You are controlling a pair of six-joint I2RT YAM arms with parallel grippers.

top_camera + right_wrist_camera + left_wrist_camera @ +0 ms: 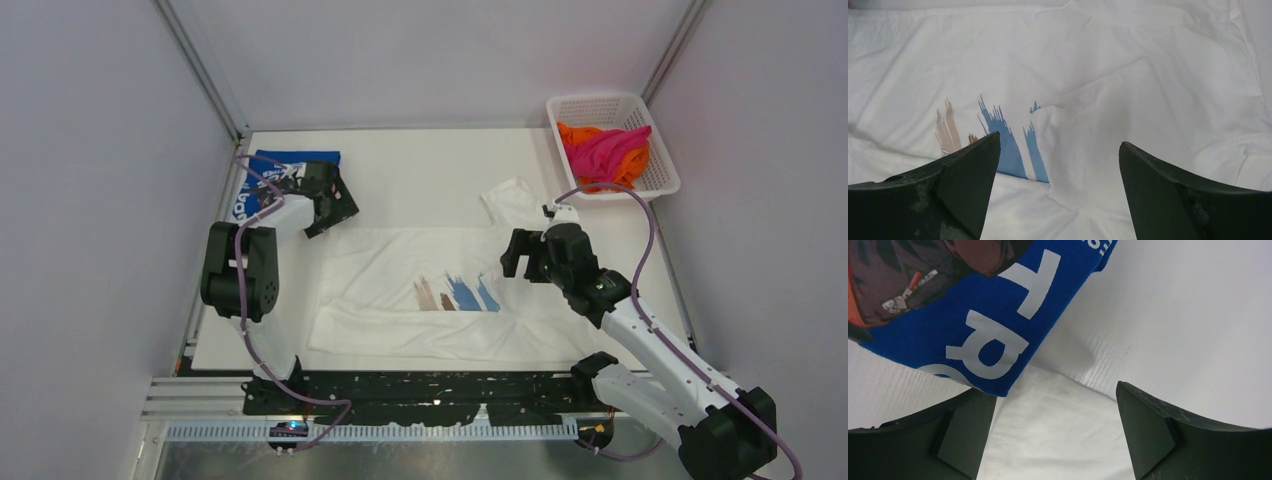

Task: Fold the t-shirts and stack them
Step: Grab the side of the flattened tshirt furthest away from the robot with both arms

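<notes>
— From above, how many shirts?
— Four. One white shirt (400,290) is spread on the surface (420,160), its long axis running left to right, from just beneath the left jaws to under the right jaws. One sleeve (510,200) sticks out toward the far side, just beyond the right jaws. I cannot tell where its neck is. One blue shirt (285,165) lies folded just beyond the left jaws. One magenta shirt (605,150) and one orange shirt (572,133) are bunched in the single basket (650,170), well beyond the right jaws.
— Left wrist view?
— The left jaws are spread wide, gripping nothing. A corner of the blue shirt (973,315), with its white lettering (993,350), points down at the left-hand finger. An edge of the white shirt (1048,440) lies between the fingers.
— Right wrist view?
— The right jaws are wide apart and empty, over the white shirt (1098,75). Its brown and blue print (998,135) is by the left-hand finger, and a raised fold sits between the two.
</notes>
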